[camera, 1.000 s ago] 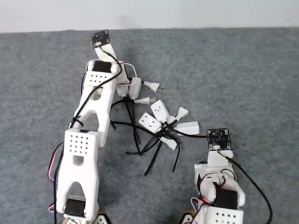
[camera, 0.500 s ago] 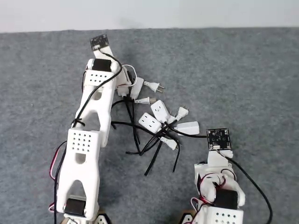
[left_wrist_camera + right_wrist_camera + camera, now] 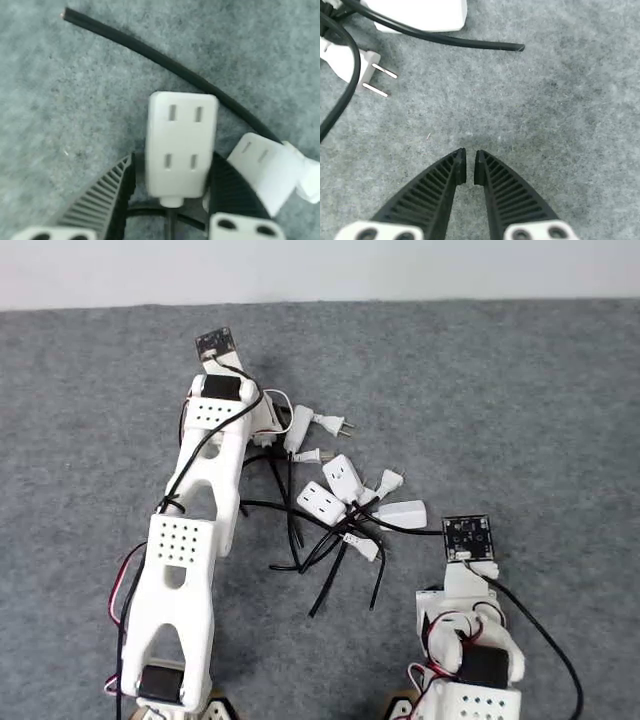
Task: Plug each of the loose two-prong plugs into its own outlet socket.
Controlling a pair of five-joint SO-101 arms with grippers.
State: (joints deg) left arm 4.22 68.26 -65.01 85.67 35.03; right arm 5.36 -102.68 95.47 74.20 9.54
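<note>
My left gripper [image 3: 171, 162] is closing on a white outlet block [image 3: 181, 145], whose two pairs of slots face the camera. A second outlet block [image 3: 267, 170] lies tilted close beside it. From above, the left arm reaches to the far left of the pile, with a white block [image 3: 295, 427] next to a loose two-prong plug [image 3: 331, 424]. Two more outlet blocks [image 3: 343, 477] [image 3: 320, 502] and other plugs [image 3: 390, 481] [image 3: 403, 512] lie among black cables [image 3: 310, 550]. My right gripper [image 3: 470, 162] is shut on nothing, low over bare carpet, with a plug [image 3: 357, 65] a little ahead.
The grey carpet [image 3: 520, 400] stretches open to the right and behind the pile. A black cable end [image 3: 470, 42] and a white plug body [image 3: 420, 12] lie ahead of the right gripper. A further black cable [image 3: 165, 62] crosses the carpet behind the block between the left fingers.
The left arm's wrist has shifted slightly right, and the white block next to it and the plug beside it moved right with it. The right arm has kept still.
</note>
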